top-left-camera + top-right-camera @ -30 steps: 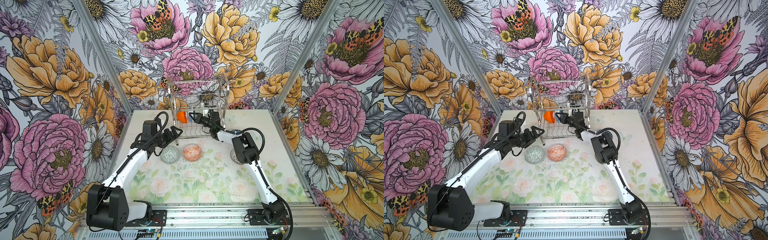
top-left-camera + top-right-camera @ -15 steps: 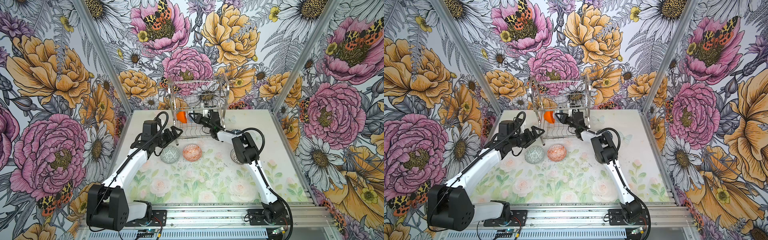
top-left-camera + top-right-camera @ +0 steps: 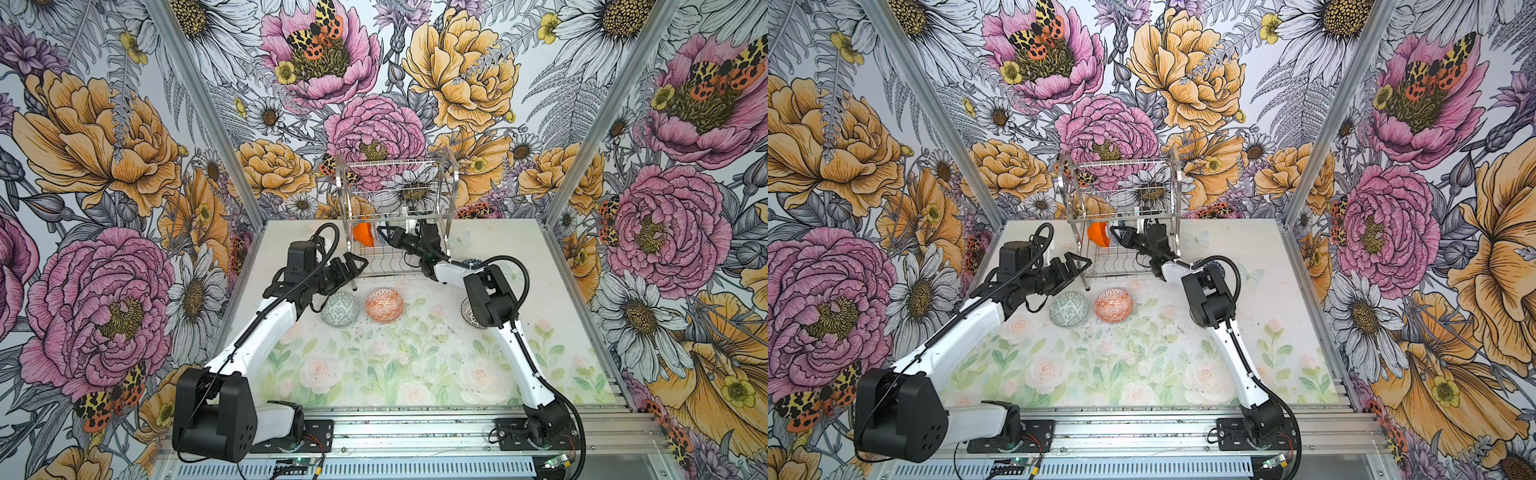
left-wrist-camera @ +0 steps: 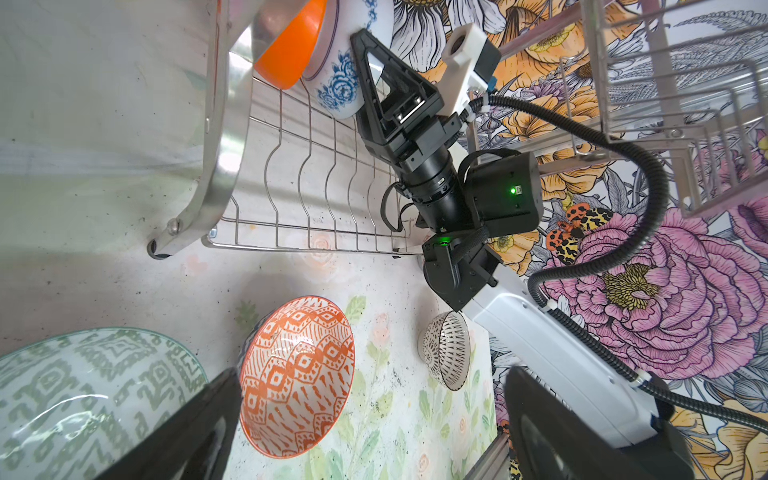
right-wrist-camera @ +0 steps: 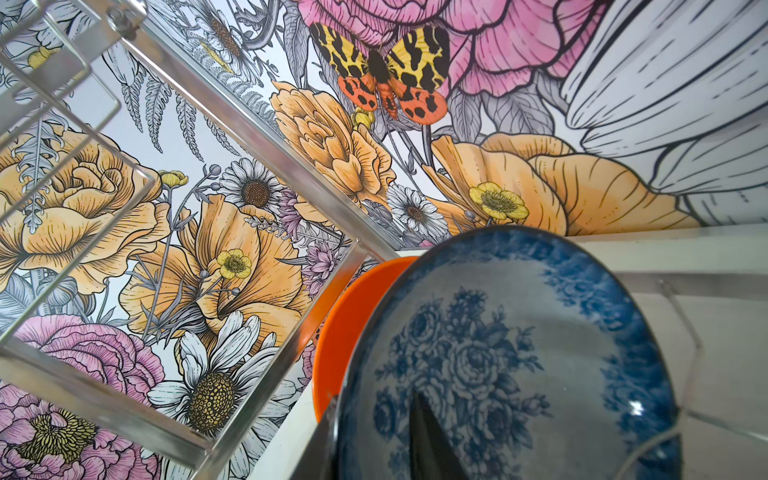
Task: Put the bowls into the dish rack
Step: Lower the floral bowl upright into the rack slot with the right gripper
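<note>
The right fingers (image 3: 390, 236) straddled the rim of the blue-white bowl (image 4: 340, 83), which stood on edge against the orange bowl (image 4: 291, 45) in the lower tier of the dish rack (image 4: 224, 166), their grip unclear, while the wide-open, empty left fingers (image 4: 183, 440) hovered nearest the grey-green bowl (image 3: 340, 309) on the desk (image 3: 415, 374).

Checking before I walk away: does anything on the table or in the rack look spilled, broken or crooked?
Nothing stands out. The orange bowl and blue-white bowl stand on edge in the dish rack; the grey-green bowl and orange-white bowl sit upright on the table. Only small dark specks dot it.
</note>
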Action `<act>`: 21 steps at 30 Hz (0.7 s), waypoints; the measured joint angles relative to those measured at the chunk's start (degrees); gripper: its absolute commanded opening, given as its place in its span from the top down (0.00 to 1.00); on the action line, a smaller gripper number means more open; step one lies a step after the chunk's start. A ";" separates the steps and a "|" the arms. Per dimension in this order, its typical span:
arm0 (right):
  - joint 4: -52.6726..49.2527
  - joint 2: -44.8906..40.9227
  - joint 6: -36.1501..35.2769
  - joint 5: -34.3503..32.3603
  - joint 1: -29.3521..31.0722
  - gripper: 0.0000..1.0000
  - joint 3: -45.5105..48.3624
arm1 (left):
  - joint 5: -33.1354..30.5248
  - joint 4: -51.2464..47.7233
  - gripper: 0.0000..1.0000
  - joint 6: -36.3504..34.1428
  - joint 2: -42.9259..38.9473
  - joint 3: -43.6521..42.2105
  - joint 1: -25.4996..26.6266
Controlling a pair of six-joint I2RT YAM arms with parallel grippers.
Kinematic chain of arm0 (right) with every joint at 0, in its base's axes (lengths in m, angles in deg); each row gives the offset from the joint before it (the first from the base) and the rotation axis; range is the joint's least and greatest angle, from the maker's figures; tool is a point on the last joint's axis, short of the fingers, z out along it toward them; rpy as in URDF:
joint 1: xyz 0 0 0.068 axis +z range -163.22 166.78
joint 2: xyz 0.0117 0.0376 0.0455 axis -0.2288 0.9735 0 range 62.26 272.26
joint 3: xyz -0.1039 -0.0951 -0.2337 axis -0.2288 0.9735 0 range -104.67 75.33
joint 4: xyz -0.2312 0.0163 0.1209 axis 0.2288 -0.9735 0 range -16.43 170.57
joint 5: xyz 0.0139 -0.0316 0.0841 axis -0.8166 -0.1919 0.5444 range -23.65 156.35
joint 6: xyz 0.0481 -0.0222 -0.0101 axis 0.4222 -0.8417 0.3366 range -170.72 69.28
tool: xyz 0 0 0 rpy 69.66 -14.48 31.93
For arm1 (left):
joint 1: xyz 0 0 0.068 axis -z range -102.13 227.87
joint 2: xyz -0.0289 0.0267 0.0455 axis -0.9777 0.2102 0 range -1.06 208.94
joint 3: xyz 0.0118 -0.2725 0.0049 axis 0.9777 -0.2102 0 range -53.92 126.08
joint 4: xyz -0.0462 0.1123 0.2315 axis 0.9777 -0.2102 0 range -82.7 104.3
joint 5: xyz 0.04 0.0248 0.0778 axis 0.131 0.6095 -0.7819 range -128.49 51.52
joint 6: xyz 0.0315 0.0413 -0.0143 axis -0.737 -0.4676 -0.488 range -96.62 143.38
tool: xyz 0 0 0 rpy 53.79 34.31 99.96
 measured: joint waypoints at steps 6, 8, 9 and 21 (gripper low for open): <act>0.00 0.00 0.00 0.00 0.00 0.68 0.02 | 0.13 0.24 0.01 0.00 0.00 -0.04 0.02; 0.00 0.00 0.00 0.00 0.00 0.67 0.04 | 0.13 0.24 0.01 0.00 0.00 -0.04 0.02; 0.02 0.00 0.00 0.00 0.00 0.67 0.09 | 0.13 0.31 0.01 0.00 0.00 -0.04 0.02; 2.38 -0.02 0.02 -0.07 0.02 0.62 2.60 | 0.13 0.37 0.01 0.00 0.00 -0.04 0.02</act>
